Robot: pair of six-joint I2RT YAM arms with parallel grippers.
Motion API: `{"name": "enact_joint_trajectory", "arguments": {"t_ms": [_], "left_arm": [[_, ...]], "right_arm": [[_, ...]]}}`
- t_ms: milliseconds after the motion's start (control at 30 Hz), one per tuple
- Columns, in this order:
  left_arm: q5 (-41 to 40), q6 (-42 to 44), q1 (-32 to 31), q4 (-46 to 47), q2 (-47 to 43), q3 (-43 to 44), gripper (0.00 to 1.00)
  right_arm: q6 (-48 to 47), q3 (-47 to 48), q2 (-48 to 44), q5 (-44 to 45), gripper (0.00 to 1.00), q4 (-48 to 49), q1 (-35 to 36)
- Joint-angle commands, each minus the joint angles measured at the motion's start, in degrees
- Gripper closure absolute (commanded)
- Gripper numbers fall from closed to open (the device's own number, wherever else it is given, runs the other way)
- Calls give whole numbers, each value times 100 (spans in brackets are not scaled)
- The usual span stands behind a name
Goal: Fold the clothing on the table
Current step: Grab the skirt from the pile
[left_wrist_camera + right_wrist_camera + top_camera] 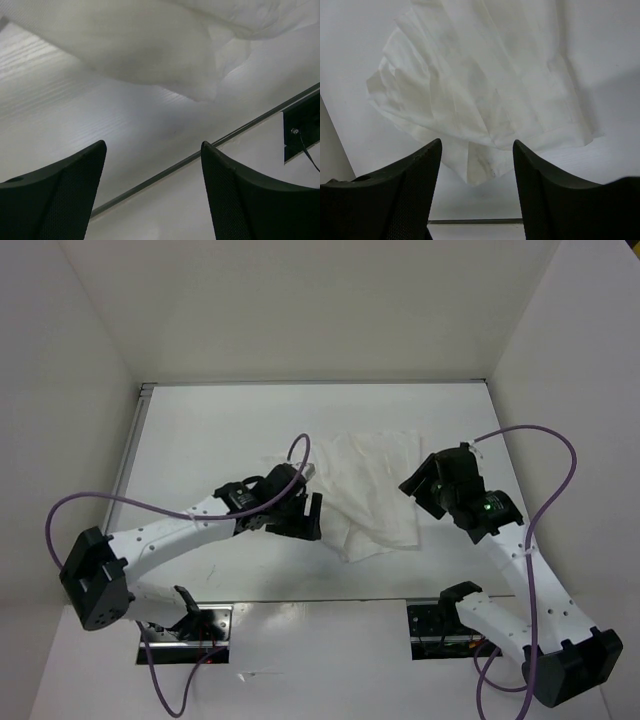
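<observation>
The clothing (372, 490) is a thin white pleated garment lying rumpled and partly folded over on the white table (200, 440), right of centre. My left gripper (305, 512) is at its left edge, open and holding nothing. In the left wrist view the clothing (150, 45) lies beyond the open gripper (152, 145), apart from the fingers (75, 195). My right gripper (418, 496) stands open at the garment's right side. From the right wrist, the clothing (485, 85) spreads ahead of the open gripper (476, 142), its near corner lying on the table well below the fingertips (540, 180) without touching them.
The table's thin metal front edge (200, 152) runs just past the left fingers and also shows below the garment as the metal edge (475, 221). White walls (80, 330) enclose the left, back and right. The arm bases (95, 580) sit at the near edge.
</observation>
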Motion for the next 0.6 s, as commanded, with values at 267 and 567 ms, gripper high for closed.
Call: {"name": "enact_joint_trajectory", "arguments": {"t_ms": [267, 567], "left_arm": [[-49, 933, -533, 417, 2182, 1660, 17], [-549, 907, -1079, 198, 3211, 1977, 22]], "right_arm": [[189, 90, -137, -230, 36, -152, -22], [136, 37, -5, -362, 36, -38, -75]]}}
